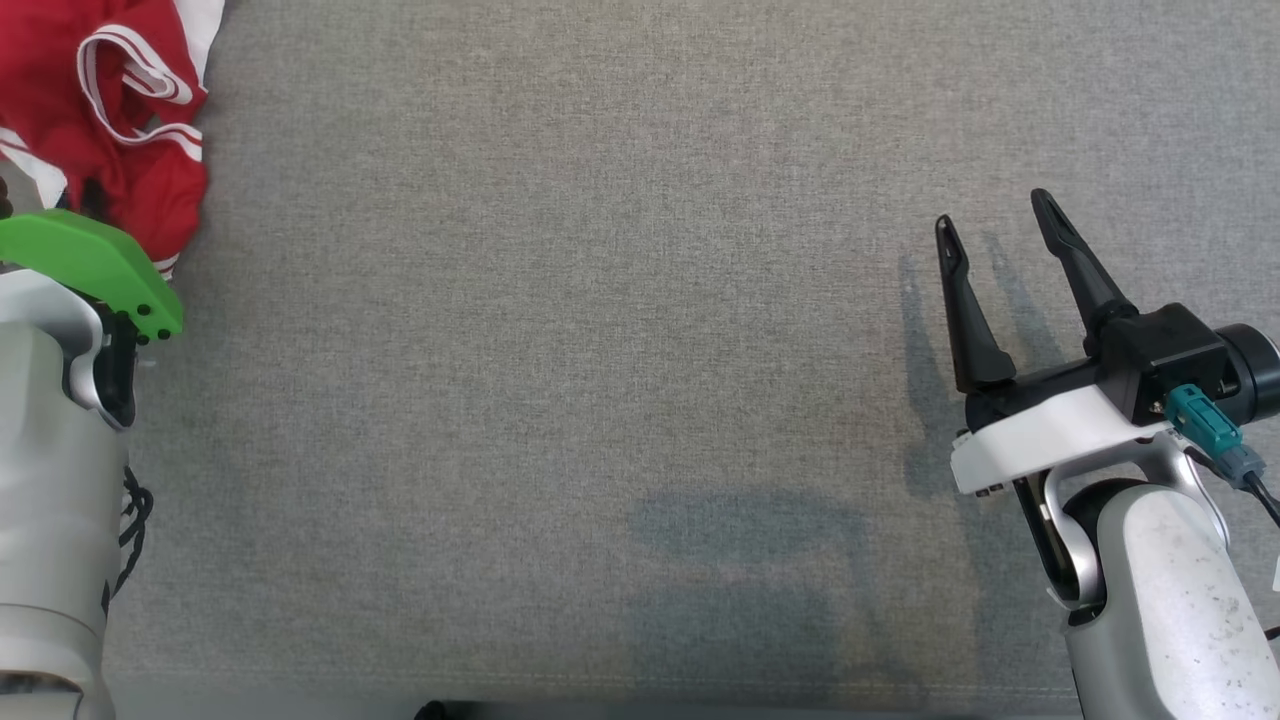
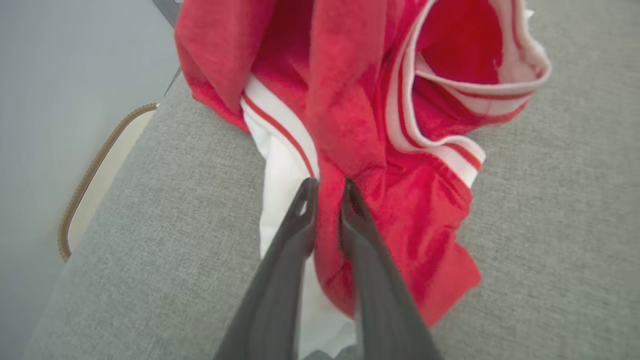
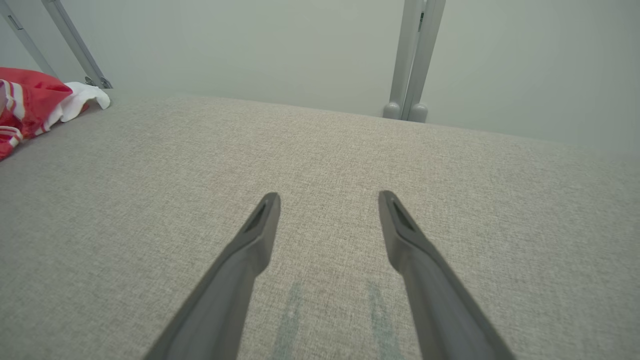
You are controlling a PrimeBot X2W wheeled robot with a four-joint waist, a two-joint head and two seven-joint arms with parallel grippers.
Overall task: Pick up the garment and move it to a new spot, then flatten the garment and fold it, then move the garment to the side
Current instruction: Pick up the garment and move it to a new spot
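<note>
A grey cloth-covered tabletop [image 1: 600, 350] runs to a pale wall [image 3: 250, 45] with metal posts [image 3: 412, 60]. The red-and-white garment [image 1: 120, 110] lies bunched at the tabletop's far left corner. The left tool [image 2: 327, 187] is clenched on a red fold of it; the right tool [image 1: 992, 210] hangs spread wide over the tabletop's right side.

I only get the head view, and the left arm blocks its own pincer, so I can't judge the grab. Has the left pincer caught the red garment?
Observer: Yes, the left pincer is closed on a red fold of the garment.
Operator: Where on it?
Observer: Right beside the white panel.
Operator: What stands past the far edge of the table?
Observer: A grey metal post, seen from the right wrist.
</note>
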